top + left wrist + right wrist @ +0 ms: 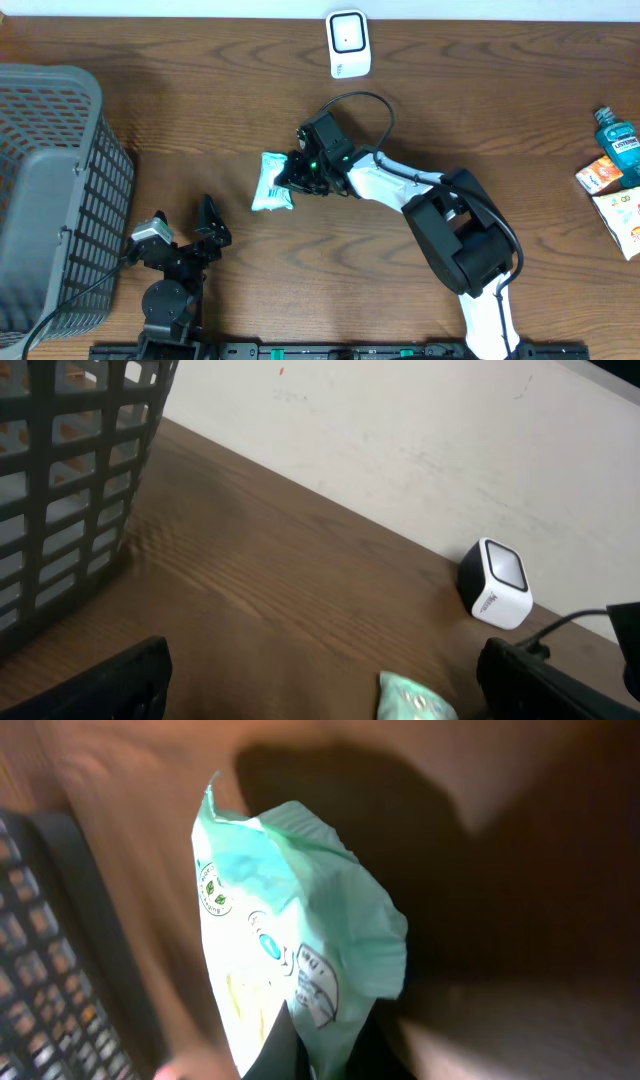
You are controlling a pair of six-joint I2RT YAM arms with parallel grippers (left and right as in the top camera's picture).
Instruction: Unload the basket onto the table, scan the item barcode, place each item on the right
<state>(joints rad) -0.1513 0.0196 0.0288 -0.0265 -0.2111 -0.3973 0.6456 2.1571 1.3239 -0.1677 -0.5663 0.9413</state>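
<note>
From overhead I saw the right gripper (300,172) clamped on the edge of the mint-green packet (272,182), which was in front of the white scanner (348,44) and a little to its left, while the left gripper (183,225) stood much farther from the scanner with its jaws wide apart. In the left wrist view only a corner of the packet (415,700) showed, nearer to the camera than the scanner (495,582), between the spread fingers (130,680). The right wrist view was blurred, but the dark fingers (265,1055) were closed on the packet's (290,940) lower end.
</note>
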